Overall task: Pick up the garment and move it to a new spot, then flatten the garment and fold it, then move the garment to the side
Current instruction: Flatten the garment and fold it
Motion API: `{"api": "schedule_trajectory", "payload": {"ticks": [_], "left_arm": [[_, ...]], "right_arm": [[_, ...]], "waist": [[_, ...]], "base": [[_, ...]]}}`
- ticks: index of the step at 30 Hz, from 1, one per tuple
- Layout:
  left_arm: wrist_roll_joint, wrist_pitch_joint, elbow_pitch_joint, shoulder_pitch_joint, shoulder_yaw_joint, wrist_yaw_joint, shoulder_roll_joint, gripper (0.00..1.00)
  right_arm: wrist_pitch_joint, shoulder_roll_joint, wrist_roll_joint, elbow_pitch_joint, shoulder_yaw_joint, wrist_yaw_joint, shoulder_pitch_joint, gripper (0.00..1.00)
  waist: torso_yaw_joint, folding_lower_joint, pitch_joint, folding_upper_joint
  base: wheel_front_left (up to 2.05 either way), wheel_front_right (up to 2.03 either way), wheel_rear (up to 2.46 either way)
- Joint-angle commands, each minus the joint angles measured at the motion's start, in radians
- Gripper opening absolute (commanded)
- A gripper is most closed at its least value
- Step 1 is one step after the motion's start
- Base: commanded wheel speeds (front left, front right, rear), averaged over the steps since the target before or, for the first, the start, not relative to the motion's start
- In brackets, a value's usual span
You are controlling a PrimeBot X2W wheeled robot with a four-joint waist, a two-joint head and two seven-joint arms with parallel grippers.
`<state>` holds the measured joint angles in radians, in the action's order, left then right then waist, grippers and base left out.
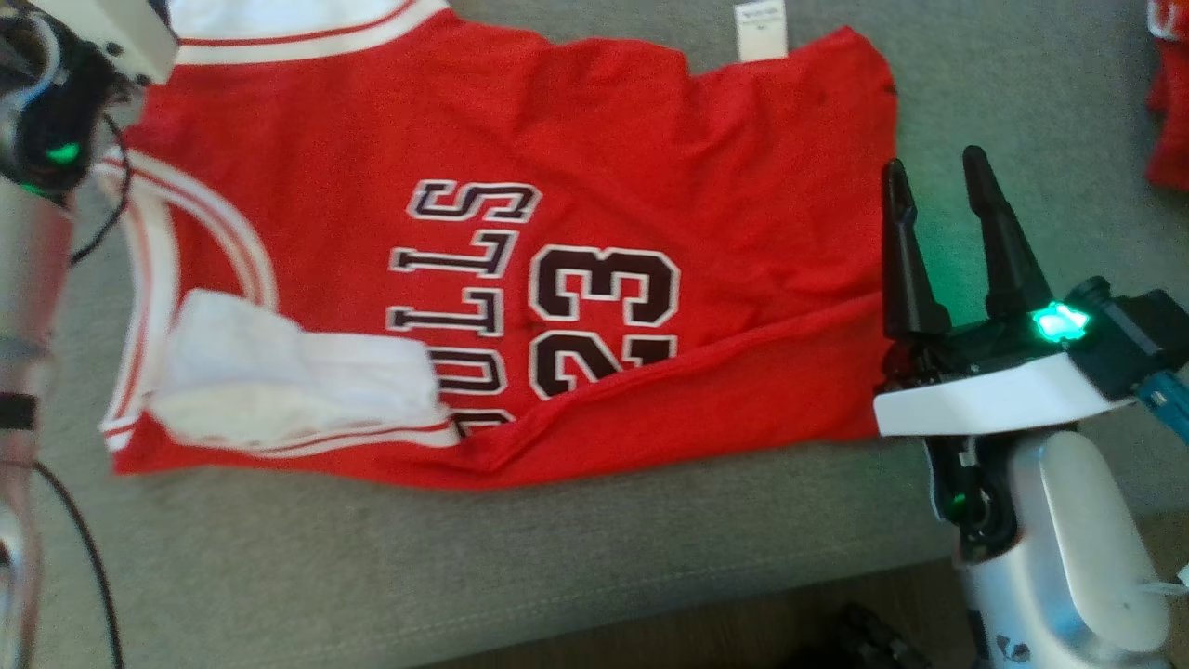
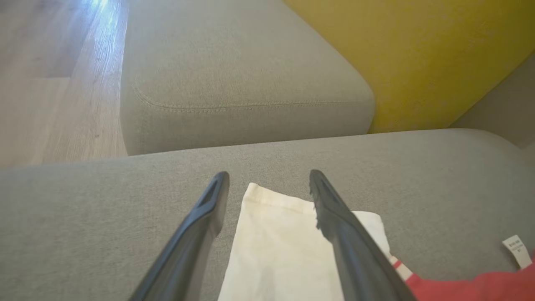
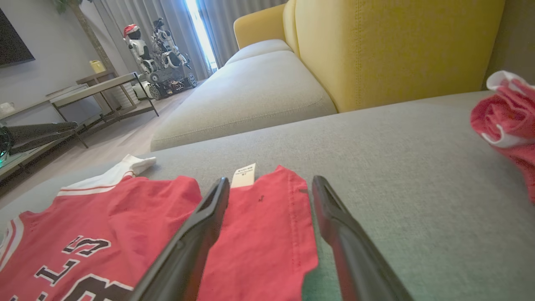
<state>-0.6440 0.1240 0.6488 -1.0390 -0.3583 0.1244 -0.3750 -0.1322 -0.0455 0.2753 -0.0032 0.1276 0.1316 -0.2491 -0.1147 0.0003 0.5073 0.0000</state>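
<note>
We see the garment [image 1: 518, 279], a red jersey with white trim, lying spread out and mostly flat, with the grey cushion [image 1: 464, 576] beneath it. Its black lettering [image 1: 464, 269] and the number 23 face up. The garment's near edge is folded up over itself, covering part of the number. A white label [image 1: 760, 28] sticks out past the garment's far edge, and a white inner layer [image 1: 279, 372] shows at one of its trimmed openings.

The right gripper [image 1: 934, 163] sits just beside the garment's plain hem, with its fingers spread wide and nothing between them. In the right wrist view the same gripper [image 3: 271, 180] straddles a corner of the garment: one finger lies over red cloth, the other over bare cushion. We cannot tell whether either finger touches the fabric.

The left gripper [image 2: 268, 175] is also spread wide and holds nothing. It hangs over a white flap [image 2: 271, 242] at the garment's far trimmed end, and one finger crosses in front of that flap.

A second bunched red cloth [image 3: 508, 121] lies well apart from the garment, beyond the right gripper. A yellow backrest [image 3: 397, 46] rises behind the garment's far side.
</note>
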Motion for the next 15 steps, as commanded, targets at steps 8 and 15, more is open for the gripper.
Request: {"api": "schedule_trajectory", "payload": {"ticks": [8,15], "left_arm": [[-0.143,0.053,0.057,-0.085,-0.149,0.006,-0.182,1.00],[-0.242,0.083,0.108,-0.093,-0.255,0.006,-0.228,1.00]], "right_arm": [[-0.049,-0.005,0.040,0.015,0.048,-0.001,-0.026,1.00],[-0.057,-0.005,0.044,0.026,0.042,-0.001,-0.025,1.00]], "waist": [[-0.103,-0.0003,0.082,0.0000],[-0.111,-0.0003,0.085,0.0000]], "base": [[0.00,0.00,0.00],[0.00,0.00,0.00]]}}
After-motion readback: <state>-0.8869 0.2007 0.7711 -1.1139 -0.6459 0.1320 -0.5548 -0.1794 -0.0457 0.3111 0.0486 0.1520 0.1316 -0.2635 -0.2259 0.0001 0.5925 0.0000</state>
